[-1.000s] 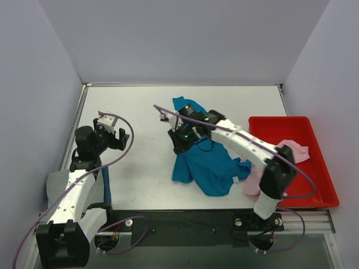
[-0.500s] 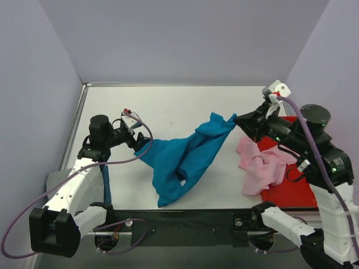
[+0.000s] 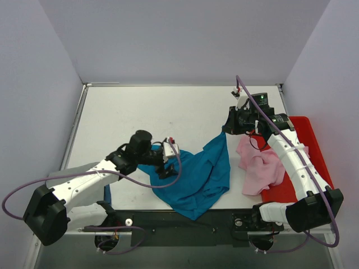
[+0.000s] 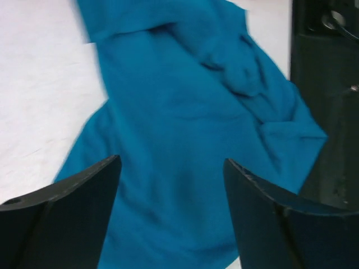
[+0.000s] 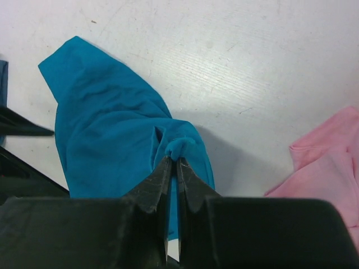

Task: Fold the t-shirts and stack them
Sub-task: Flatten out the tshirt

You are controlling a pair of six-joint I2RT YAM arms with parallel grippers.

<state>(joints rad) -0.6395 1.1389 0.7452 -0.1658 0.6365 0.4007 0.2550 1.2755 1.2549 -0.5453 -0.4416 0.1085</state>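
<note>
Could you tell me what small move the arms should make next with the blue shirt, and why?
Probably lower the left hand and close it on the blue shirt. It hangs open above the crumpled cloth, while the right hand is shut on a bunched corner, so a second grip would let the two spread it flat.

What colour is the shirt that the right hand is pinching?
The t-shirt is teal-blue; the right wrist view shows it best.

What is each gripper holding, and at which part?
Right gripper: a bunched fold at the far end of the teal t-shirt. Left gripper: open, nothing held.
</note>
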